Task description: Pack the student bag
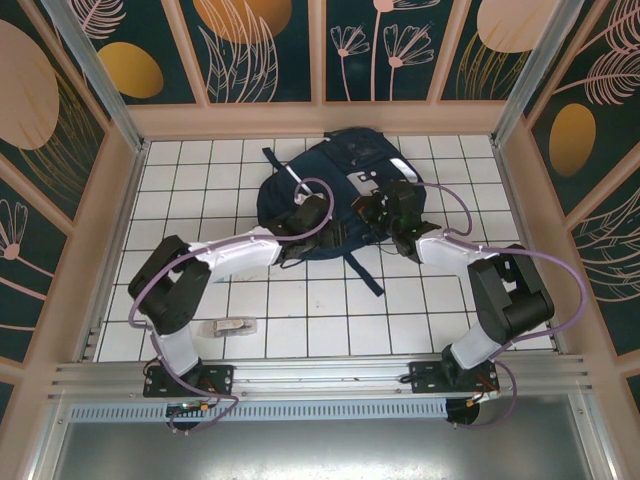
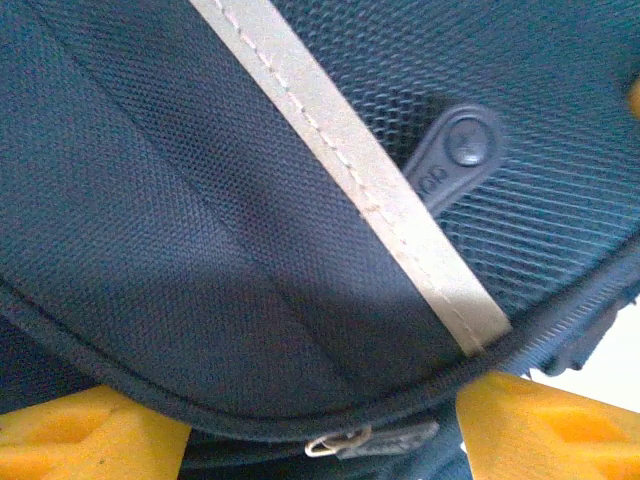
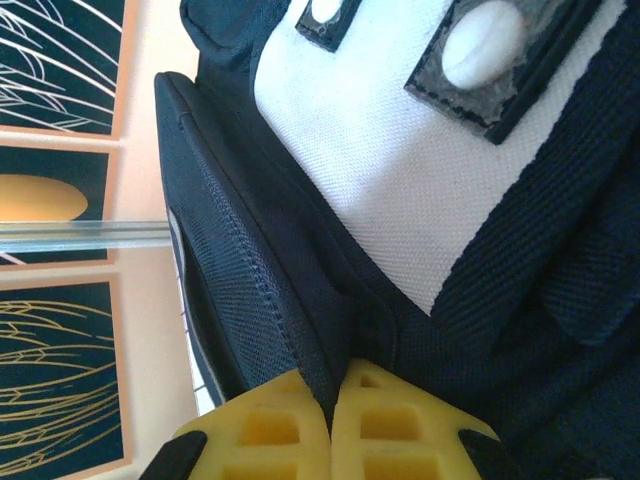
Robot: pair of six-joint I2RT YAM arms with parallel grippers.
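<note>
The student bag [image 1: 345,160], navy with white patches, lies flat at the back middle of the tiled table. My left gripper [image 1: 308,213] rests on its left half. In the left wrist view, that gripper [image 2: 315,428] is open. Its yellow fingers [image 2: 80,435] stand wide apart astride the bag's piped edge [image 2: 200,250], just above a metal zipper pull [image 2: 365,440]. A white reflective stripe [image 2: 360,180] crosses the fabric. My right gripper [image 1: 383,207] sits on the bag's right half. It is shut [image 3: 333,385], pinching a fold of navy fabric [image 3: 250,300] beside a white panel [image 3: 400,170].
A small clear oblong object [image 1: 228,326] lies on the tiles near the left arm's base. A dark strap [image 1: 365,272] trails from the bag toward the front. Patterned walls close in the table on three sides.
</note>
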